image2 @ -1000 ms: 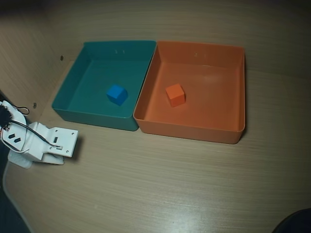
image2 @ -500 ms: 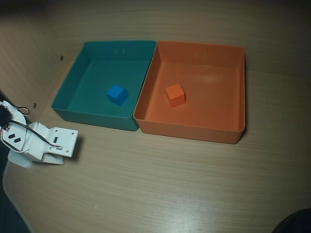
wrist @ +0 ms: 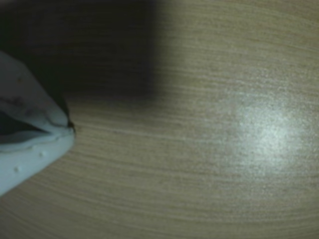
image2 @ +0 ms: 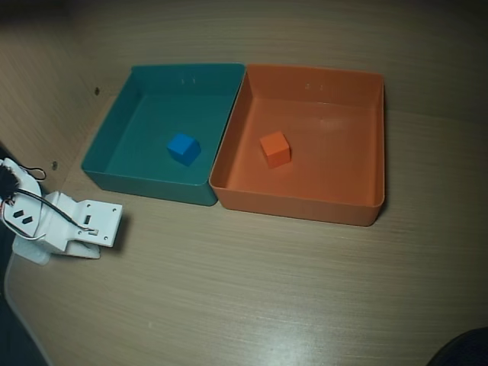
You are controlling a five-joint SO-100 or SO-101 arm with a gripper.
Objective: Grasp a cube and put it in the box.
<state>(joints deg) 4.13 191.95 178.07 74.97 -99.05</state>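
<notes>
The small orange cube sits on the floor of the orange box, left of the box's middle, in the overhead view. My white gripper rests low over the table at the far left, well apart from the box and below the teal tray's near corner. In the wrist view the gripper enters from the left edge with its two white fingers meeting at the tips and nothing between them. That view shows only bare wooden table, with neither the cube nor the box.
A teal tray stands directly against the left wall of the orange box, with a small blue cube inside it. The wooden table stretches in front of both trays. A dark shape shows at the bottom right corner.
</notes>
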